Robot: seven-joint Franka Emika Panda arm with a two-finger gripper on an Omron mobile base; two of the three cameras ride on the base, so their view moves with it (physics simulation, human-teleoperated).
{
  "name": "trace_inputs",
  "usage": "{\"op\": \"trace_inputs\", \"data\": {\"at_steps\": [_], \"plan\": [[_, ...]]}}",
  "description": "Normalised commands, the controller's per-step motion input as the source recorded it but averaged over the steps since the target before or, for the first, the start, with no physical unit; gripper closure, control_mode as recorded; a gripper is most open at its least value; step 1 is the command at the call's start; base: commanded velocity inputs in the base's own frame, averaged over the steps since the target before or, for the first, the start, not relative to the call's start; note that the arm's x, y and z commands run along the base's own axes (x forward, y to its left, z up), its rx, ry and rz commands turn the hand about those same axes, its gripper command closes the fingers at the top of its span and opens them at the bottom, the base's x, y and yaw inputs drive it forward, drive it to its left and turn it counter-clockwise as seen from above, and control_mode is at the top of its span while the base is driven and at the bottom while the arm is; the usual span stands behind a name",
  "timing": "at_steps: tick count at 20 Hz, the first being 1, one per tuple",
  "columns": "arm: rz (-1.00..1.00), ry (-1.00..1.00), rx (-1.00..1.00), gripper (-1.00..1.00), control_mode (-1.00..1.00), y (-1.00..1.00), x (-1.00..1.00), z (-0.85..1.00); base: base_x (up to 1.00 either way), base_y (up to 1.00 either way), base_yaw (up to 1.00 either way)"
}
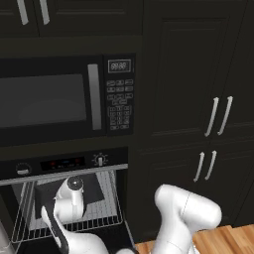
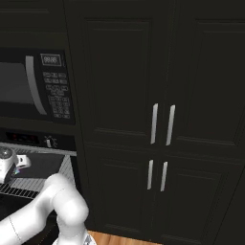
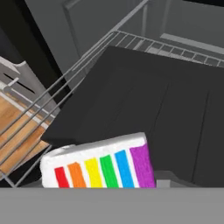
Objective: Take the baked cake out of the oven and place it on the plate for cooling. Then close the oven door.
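Left base view: the white arm reaches into the open oven [image 1: 64, 198], its hand over the dark tray [image 1: 96, 191] on the wire rack [image 1: 106, 213], below the microwave [image 1: 59, 99].

Right base view: the hand [image 2: 7, 165] sits at the oven mouth.

Hand view: the baked cake [image 3: 100, 168], rainbow-striped, lies just before the camera at the tray's near edge. Whether the fingers are apart or clamped on it I cannot tell.

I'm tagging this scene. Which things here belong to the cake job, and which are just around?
Job: baked cake, oven, dark tray it lies on, wire rack.
Around: microwave, tall cabinets.
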Motion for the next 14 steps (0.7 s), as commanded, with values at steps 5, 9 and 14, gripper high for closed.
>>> {"op": "trace_inputs", "data": {"at_steps": [5, 9, 14], "plan": [[-0.12, 0.01, 0.0, 1.0, -1.0, -0.1, -0.28, 0.38, 0.0, 0.0, 0.0], [-0.13, 0.0, 0.02, 1.0, -1.0, -0.19, -0.3, 0.34, 0.0, 0.0, 0.0], [-0.16, 0.0, 0.05, 1.0, -1.0, -0.25, -0.25, 0.29, 0.0, 0.0, 0.0]]}}
